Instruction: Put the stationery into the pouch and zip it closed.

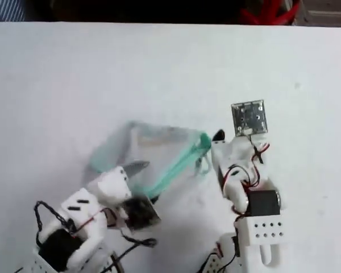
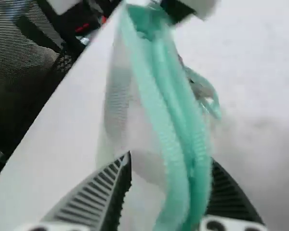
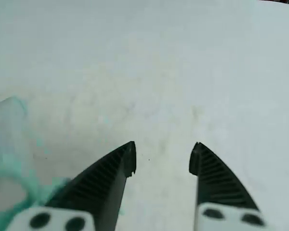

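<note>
The white desk [image 1: 74, 74] stretched out under my two arms, which stood side by side at its near edge. The pouch [image 1: 153, 145], see-through with a mint-green zipper [image 1: 176, 168], sat on the desk's near half, about midway between the side edges and just ahead of both arms. It ran slantwise, one end toward my left arm and the other toward my right.

My left gripper [image 2: 171, 161] was clamped on the pouch at the near end, one ribbed finger [image 2: 111, 192] pressed to the pale mesh side and the other against the green zipper band. From there the zipper ran straight away toward my right arm, with the pouch stretched between the two.

My right gripper [image 3: 164, 154] sat at the pouch's far end, just beside the zipper's tip, its fingers apart and holding nothing, with bare desk between them. A bit of green and clear pouch lay to the outside of one finger.

A small green pull cord [image 2: 207, 98] hung loose off the zipper near that far end.
</note>
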Available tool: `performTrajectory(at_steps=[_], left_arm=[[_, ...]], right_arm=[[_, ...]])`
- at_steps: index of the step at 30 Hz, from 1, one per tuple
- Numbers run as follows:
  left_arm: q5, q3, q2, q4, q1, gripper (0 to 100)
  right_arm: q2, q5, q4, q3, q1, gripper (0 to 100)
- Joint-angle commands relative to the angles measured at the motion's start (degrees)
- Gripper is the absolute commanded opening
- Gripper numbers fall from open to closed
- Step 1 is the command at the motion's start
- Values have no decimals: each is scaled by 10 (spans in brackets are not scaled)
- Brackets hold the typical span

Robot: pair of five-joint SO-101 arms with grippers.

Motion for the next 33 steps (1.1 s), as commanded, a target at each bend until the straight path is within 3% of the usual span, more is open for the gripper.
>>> performTrajectory(at_steps=[1, 4, 8, 11, 13, 19, 24, 28, 33], left_arm=[[-98, -28, 0, 76, 19, 230], [-59, -30, 0, 18, -13, 229], [5, -6, 1, -122, -91, 229], [113, 59, 1, -240, -128, 199], [132, 102, 1, -278, -131, 187], [114, 120, 1, -276, -85, 185], [114, 120, 1, -264, -46, 185], [114, 120, 1, -264, -50, 185], [114, 120, 1, -264, -50, 185]], right_arm=[[-10, -6, 6, -8, -3, 183], [-11, -2, 31, -30, 0, 183], [-11, 15, 176, -154, 2, 183], [-10, 107, 290, -260, -37, 183], [-1, 178, 344, -303, -81, 183], [133, 218, 423, -368, -109, 184], [230, 217, 393, -404, -122, 187], [271, 217, 384, -411, -163, 278], [339, 222, 331, -411, -140, 318]])
